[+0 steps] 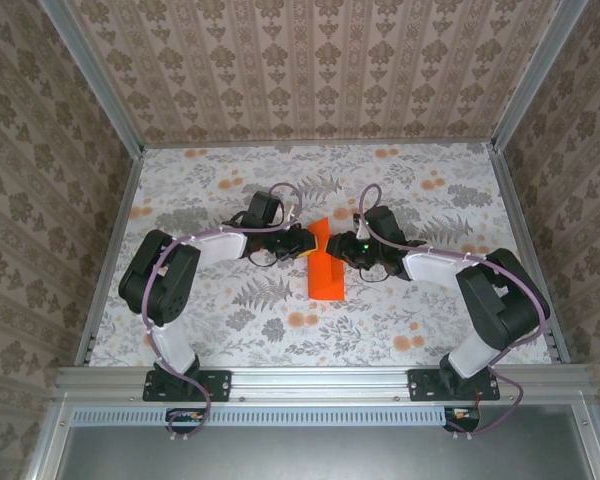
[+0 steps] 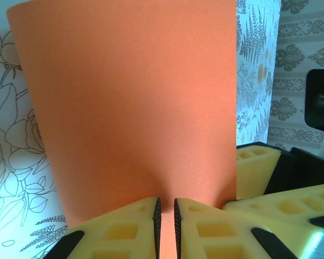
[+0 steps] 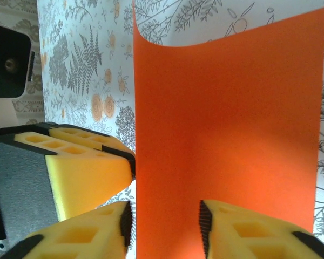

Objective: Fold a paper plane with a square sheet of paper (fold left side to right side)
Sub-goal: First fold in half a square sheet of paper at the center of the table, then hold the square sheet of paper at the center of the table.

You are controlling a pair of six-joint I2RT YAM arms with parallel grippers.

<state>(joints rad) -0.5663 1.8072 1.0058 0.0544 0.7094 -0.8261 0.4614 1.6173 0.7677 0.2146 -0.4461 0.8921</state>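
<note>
One curved orange sheet (image 1: 326,275), left end effector (image 2: 166,209) clamped on it, right end effector (image 3: 165,217) apart

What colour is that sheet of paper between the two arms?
Plain bright orange. The sheet of paper shows best in the right wrist view.

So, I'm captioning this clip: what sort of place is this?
Likely a robot test cell: left arm and right arm bolted to an aluminium frame, patterned walls boxing in the table.

A lab-style robot test cell: bare aluminium-profile frame (image 1: 320,378), damask-papered panel walls (image 1: 320,70), floral-print tabletop (image 1: 230,320).
</note>
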